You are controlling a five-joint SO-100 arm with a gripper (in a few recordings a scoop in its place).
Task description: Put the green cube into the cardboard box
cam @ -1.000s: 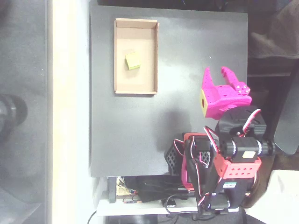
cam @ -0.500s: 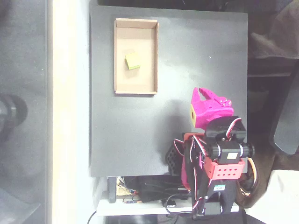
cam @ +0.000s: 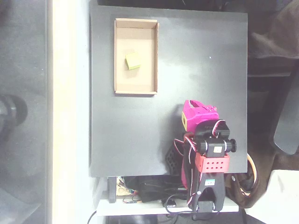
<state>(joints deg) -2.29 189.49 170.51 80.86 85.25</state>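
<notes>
The green cube lies inside the cardboard box, a little above the middle of its floor and free of the walls. The box sits at the upper left of the black table. My magenta gripper is folded back over the arm's base at the lower right, far from the box. Its fingers lie together with no gap showing, and nothing is held between them. A yellow patch marks the gripper's left side.
The black table ends at a pale strip on the left. The arm's red and black base stands at the table's lower edge, with cables below it. Dark furniture lies off the right edge.
The arm has pulled back down and to the left toward its base, and the gripper's fingers have come together. The cube has stayed still in the box.
</notes>
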